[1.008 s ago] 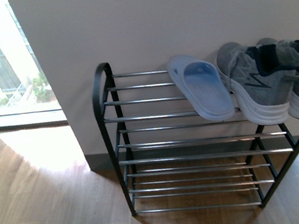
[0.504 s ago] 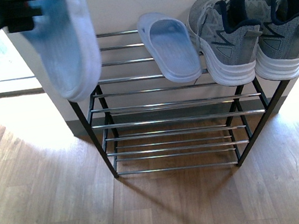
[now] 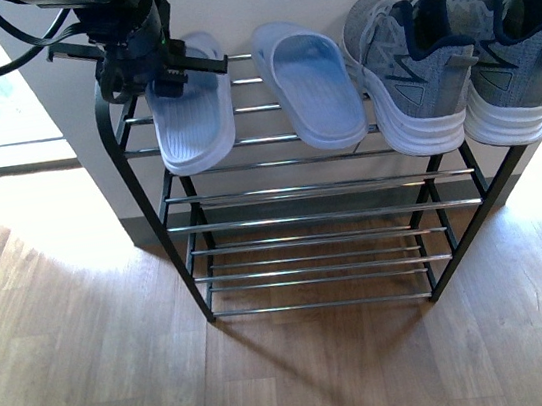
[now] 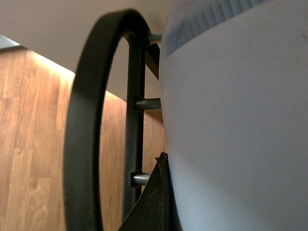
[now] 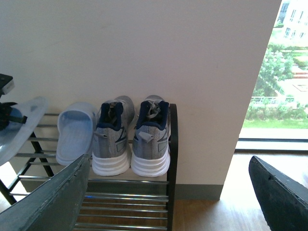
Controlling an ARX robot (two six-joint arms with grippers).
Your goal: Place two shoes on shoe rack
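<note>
Rack (image 3: 304, 221) stands against the wall, black frame w/ chrome rods, top tier nearly full. L to R on top: pale blue slide (image 3: 189, 108), second slide (image 3: 310, 81), then two grey sneakers (image 3: 463, 60) side by side, heels hanging over the front rod. Left tool (image 3: 147, 74) sits over the first slide at the rack's left end, right by the rounded black side loop (image 4: 84, 125); the wrist cam shows the slide's pale sole (image 4: 236, 125) pressed close to that loop, w/ a dark finger (image 4: 154, 202) against it, so it looks clamped on the slide, tho the jaws aren't fully visible. Slide's heel end overhangs the front rod a bit. Narrow gap between the two slides. Right tool (image 5: 159, 192) hangs well back from the rack, fingers spread wide, holding nothing. Lower tiers bare rods; wood floor (image 3: 92, 369) in front is open.
</note>
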